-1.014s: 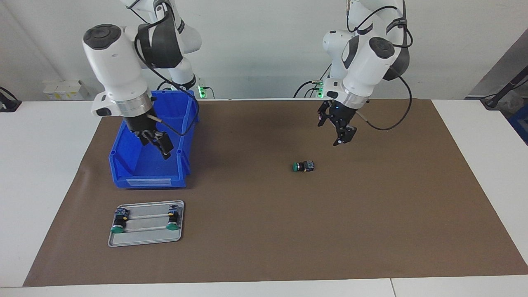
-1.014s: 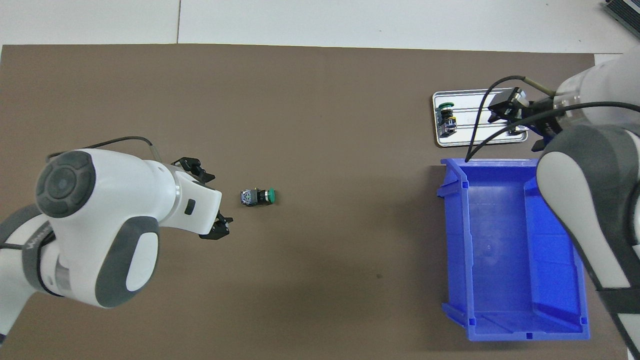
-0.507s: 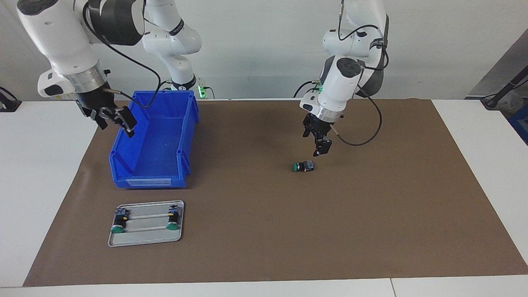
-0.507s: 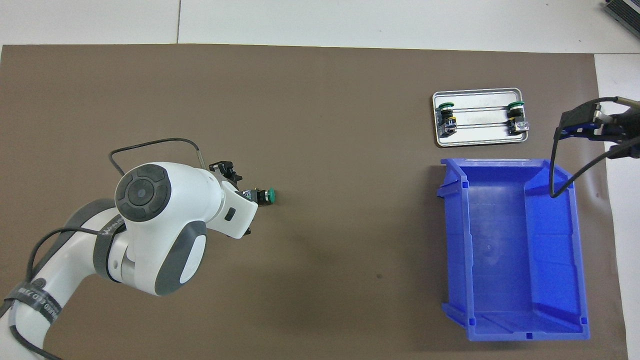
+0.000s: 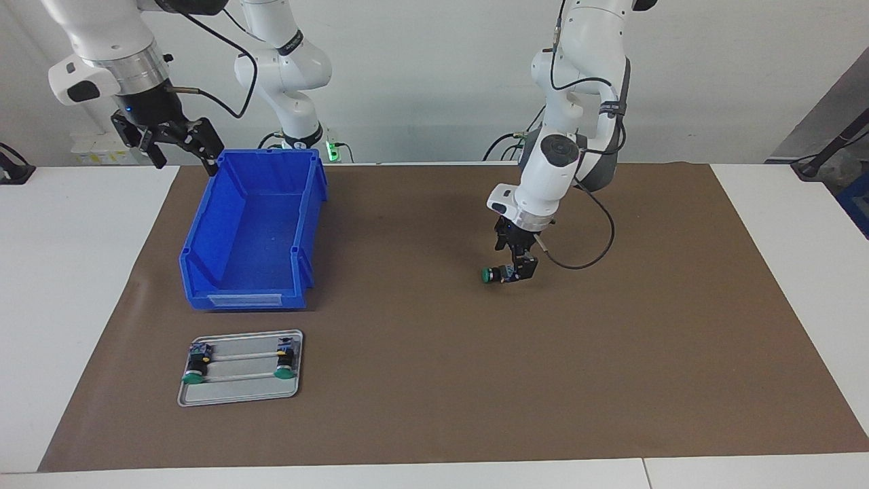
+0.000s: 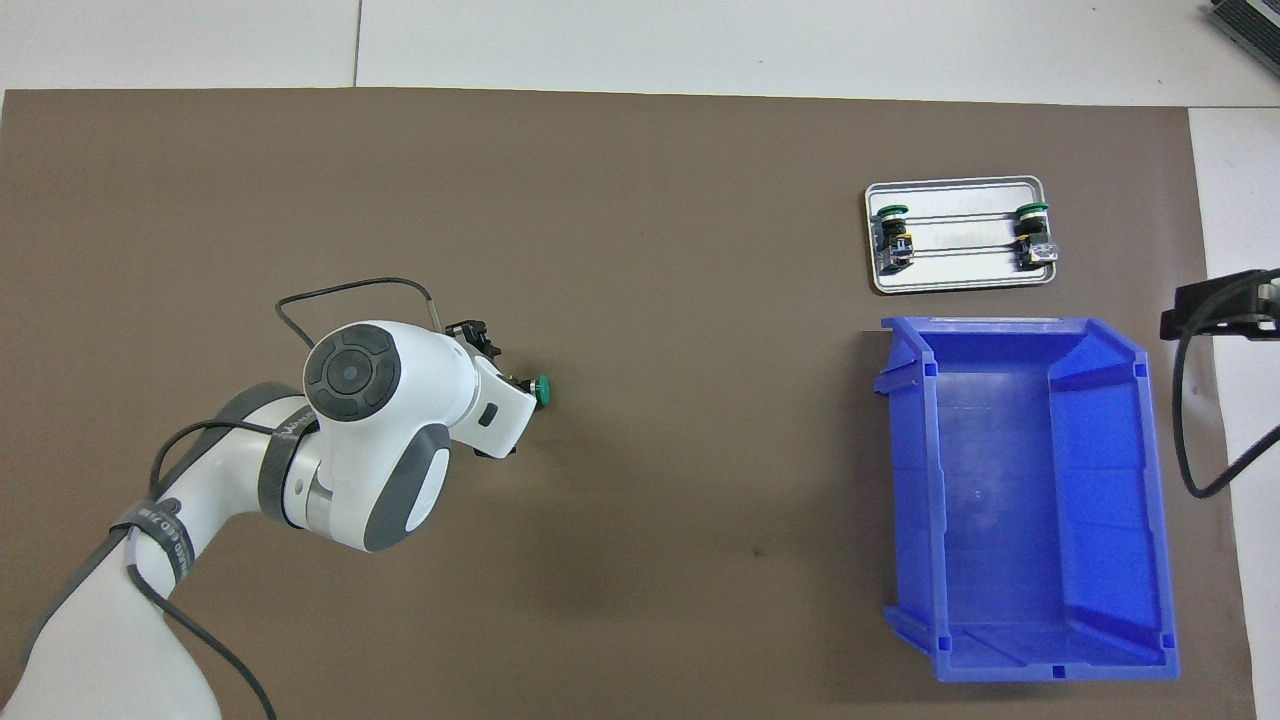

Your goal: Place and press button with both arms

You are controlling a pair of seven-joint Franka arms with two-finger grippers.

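One button [image 5: 499, 274] lies on its side on the brown mat [image 5: 434, 380], mid-table, toward the left arm's end; its green cap [image 6: 541, 390] points toward the right arm's end. My left gripper [image 5: 519, 266] is just above the button's block base, open, still coming down. In the overhead view the left arm's wrist [image 6: 480, 400] hides the base. My right gripper [image 5: 183, 159] is open and empty, raised over the table edge beside the blue bin [image 5: 204, 227]; only its tip [image 6: 1215, 310] shows in the overhead view.
The blue bin [image 6: 1100, 360] is empty. A small metal tray [image 5: 239, 392] lies farther from the robots than the bin and holds two more green-capped buttons [image 5: 197, 367] [image 5: 285, 363]; the tray also shows in the overhead view [image 6: 955, 278].
My left gripper came over the button and dropped down toward its base. My right gripper rose higher and drew back toward its own base. The button has not moved.
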